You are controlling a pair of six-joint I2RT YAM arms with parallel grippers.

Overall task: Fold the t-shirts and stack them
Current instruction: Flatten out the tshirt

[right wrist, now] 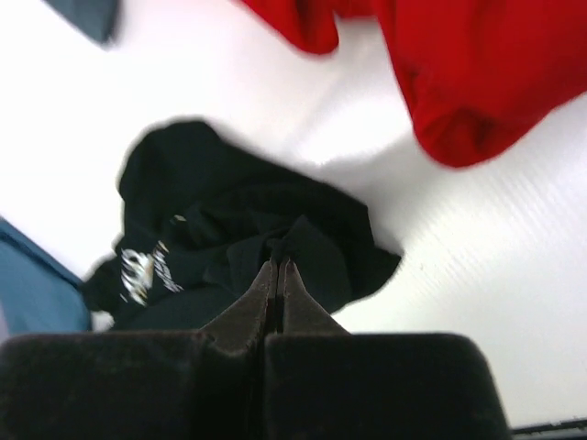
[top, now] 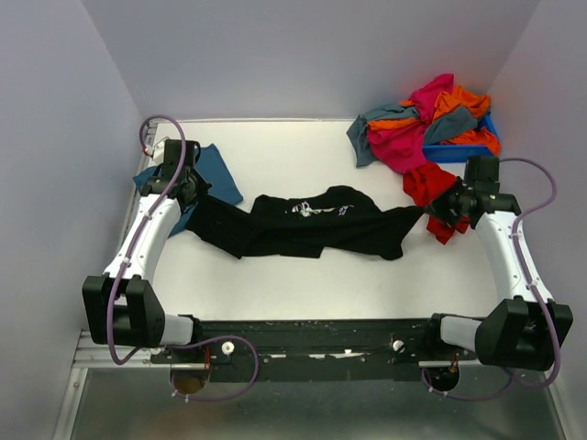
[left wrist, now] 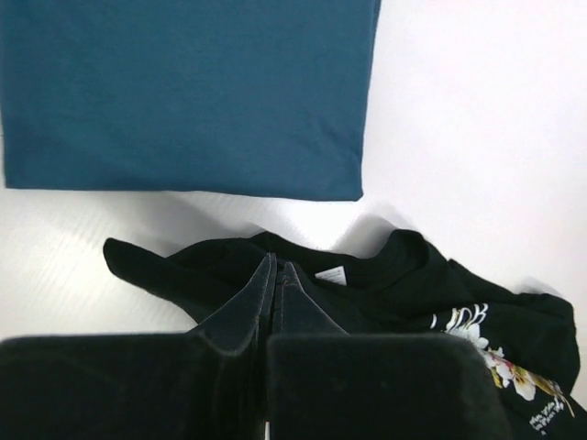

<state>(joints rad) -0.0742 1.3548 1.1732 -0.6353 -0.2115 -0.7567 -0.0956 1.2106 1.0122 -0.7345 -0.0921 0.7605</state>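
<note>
My left hand (left wrist: 278, 266) was clenched on the left end of the black t-shirt (top: 303, 225), my right hand (right wrist: 278, 264) on its right end. The shirt lay stretched between them on the white surface (top: 293, 156), print up. A folded teal t-shirt (left wrist: 183, 92) lay just beyond the left hand, and a red t-shirt (right wrist: 495, 73) lay beside the right. A heap of t-shirts (top: 422, 115) sat on the blue bin (top: 463, 151) behind it.

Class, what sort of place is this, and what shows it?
Likely a robot lab test cell: plain walls box in a white table, and two mounted arms hold a black t-shirt.
</note>
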